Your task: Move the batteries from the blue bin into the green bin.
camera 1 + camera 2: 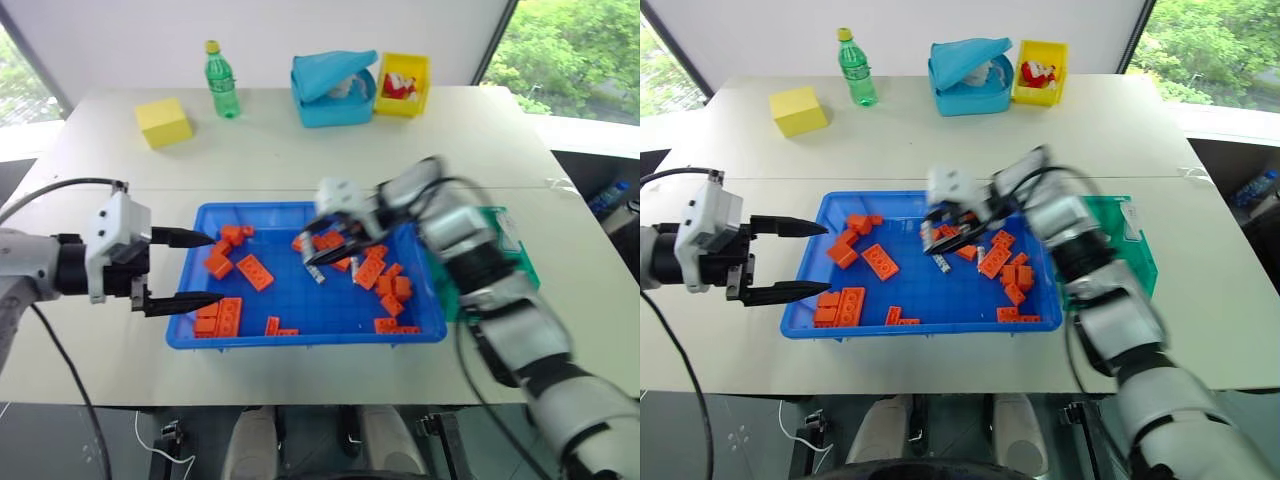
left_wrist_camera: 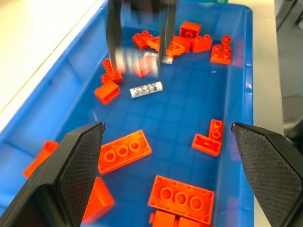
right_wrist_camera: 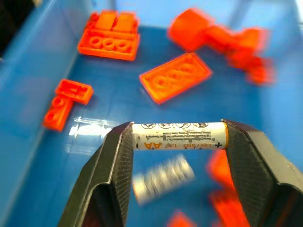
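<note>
Between the two black fingers of the right gripper (image 3: 180,137) sits an AA battery (image 3: 179,135), clamped end to end – one fingertip on each cap, its printed label facing the wrist camera. Below it, on the floor of the blue bin (image 1: 300,318), lies another battery (image 2: 146,89) near the middle, among scattered orange toy bricks (image 1: 255,271); a blurred silver cylinder also shows just under the held one in the right wrist view. Bricks cluster along the bin's right side and in its near left corner. Touching the blue bin's right wall stands the green bin (image 1: 1138,250), largely hidden behind the right forearm.

Both bins rest on a pale beige table (image 1: 300,150). Toward its far edge stand a yellow block (image 1: 163,122), a green plastic bottle (image 1: 221,80), a light-blue box with its lid ajar (image 1: 335,88) and a small yellow bin (image 1: 403,83) holding red and white items. Behind the table is a white wall, with windows on either side showing green foliage.

The right arm reaches in from the right across the blue bin, its gripper pointing leftward and down over the bin's centre. The left gripper (image 1: 197,268) hovers level at the bin's left wall, pointing right – its jaws spread wide with nothing between them, one fingertip over the rim near the bricks, the other by the near left corner.
</note>
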